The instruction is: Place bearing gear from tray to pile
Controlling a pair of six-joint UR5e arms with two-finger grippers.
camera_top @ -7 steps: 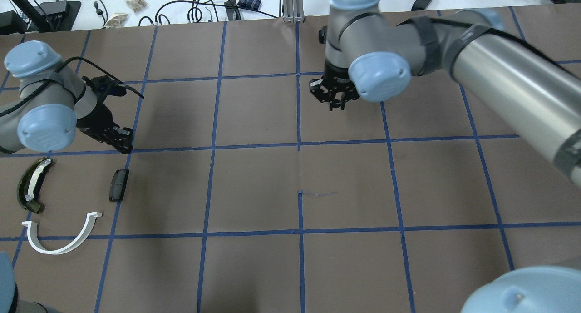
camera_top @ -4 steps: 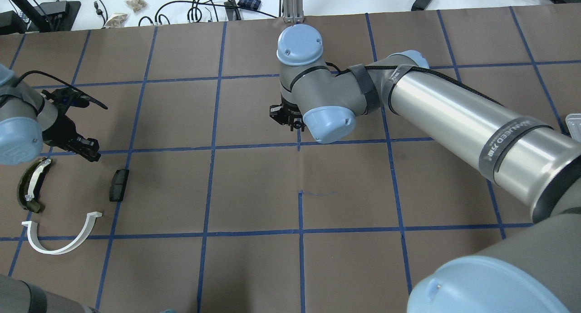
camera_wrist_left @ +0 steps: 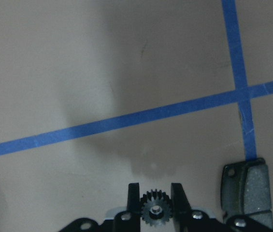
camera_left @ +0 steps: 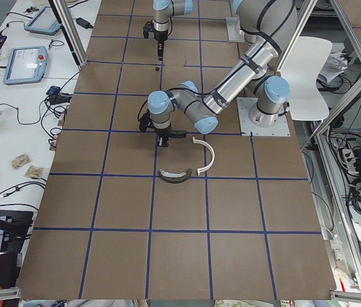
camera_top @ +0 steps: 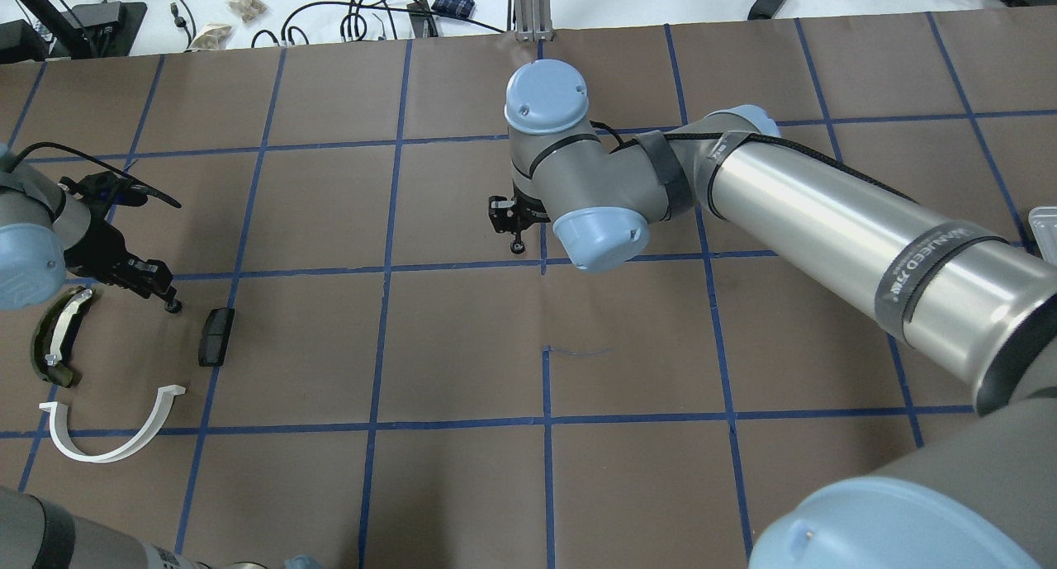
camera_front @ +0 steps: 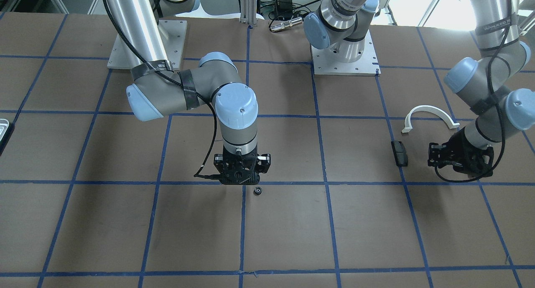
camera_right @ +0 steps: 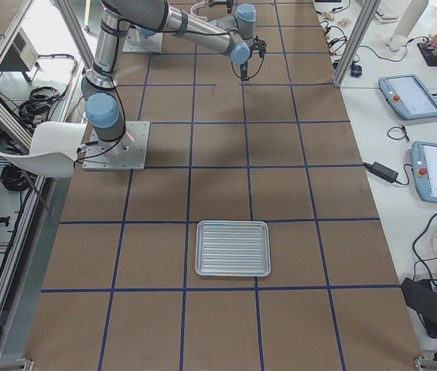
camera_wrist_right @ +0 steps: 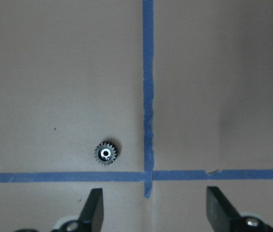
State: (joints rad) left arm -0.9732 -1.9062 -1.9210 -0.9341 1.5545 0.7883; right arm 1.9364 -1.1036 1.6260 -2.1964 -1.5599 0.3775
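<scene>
The right claw hangs pointing straight down over the brown, blue-taped worktop, and a small black round gear with a pale centre lies just beside its tip, on the side away from the robot's base. The left claw is low over the worktop with a small black rectangular block near it, apart from its fingers, on the side facing the right claw. A white plastic arc lies nearby towards the base.
</scene>
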